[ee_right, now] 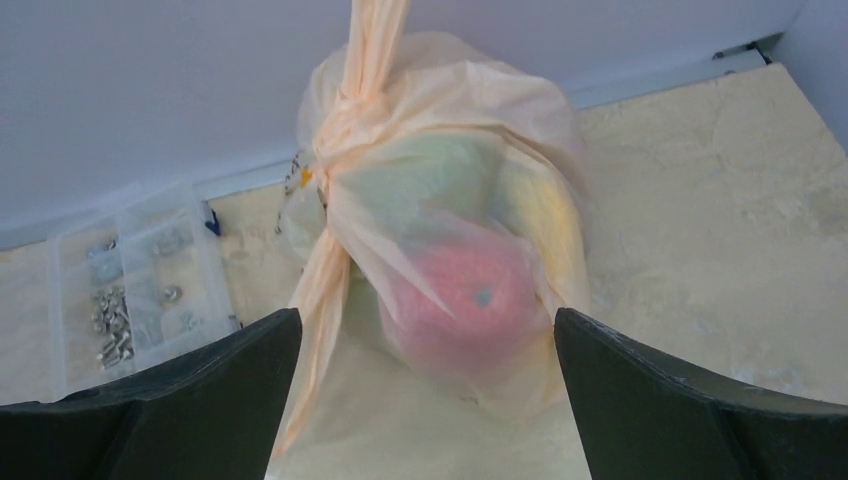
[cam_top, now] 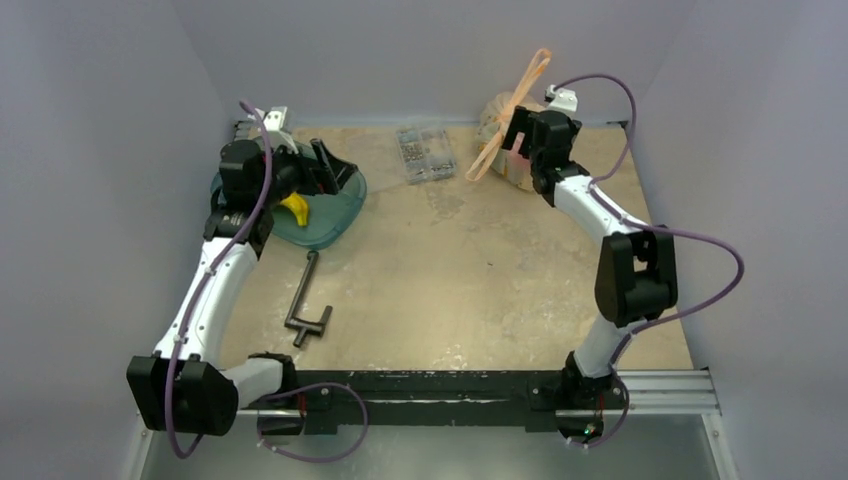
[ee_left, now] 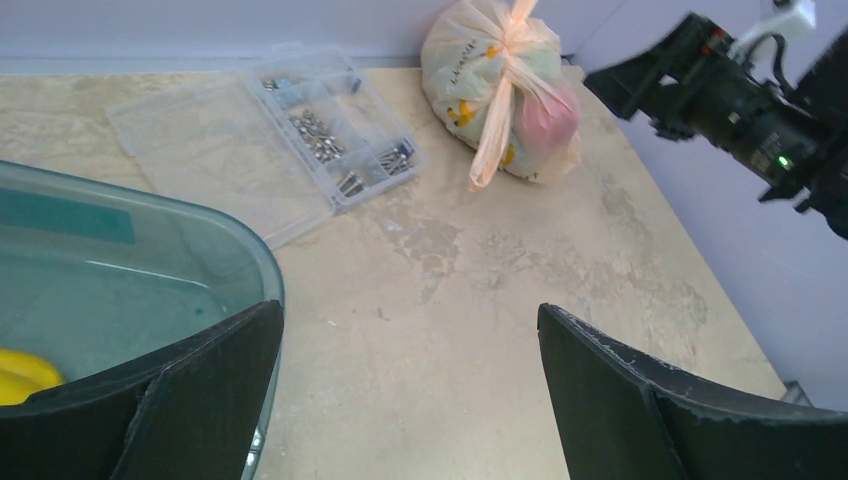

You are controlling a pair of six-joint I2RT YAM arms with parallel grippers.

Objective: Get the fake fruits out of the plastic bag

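- Pale-orange, thin and crinkly, the plastic bag sits on the far right of the table. It is close to the back wall and just right of a clear box of small parts.
- Its neck is gathered into a knot. One long handle loop stands up above the bag, and a second strip of handle trails down its left side to the tabletop.
- Through the film I can make out a red fruit low at the front, a pale green fruit above it, and a yellowish patch on the right. The plastic blurs all their outlines.
- From my left wrist camera, orange-yellow print shows on the bag's side.
- My right gripper points at the bag with its fingers spread wide, and the bag fills the gap between them. I cannot tell whether either finger touches it.
- My left gripper is likewise spread and holds nothing. It hangs at the far left over the rim of a teal tray, where a yellow banana lies.
- On the near left a grey metal clamp lies flat, well apart from the bag.
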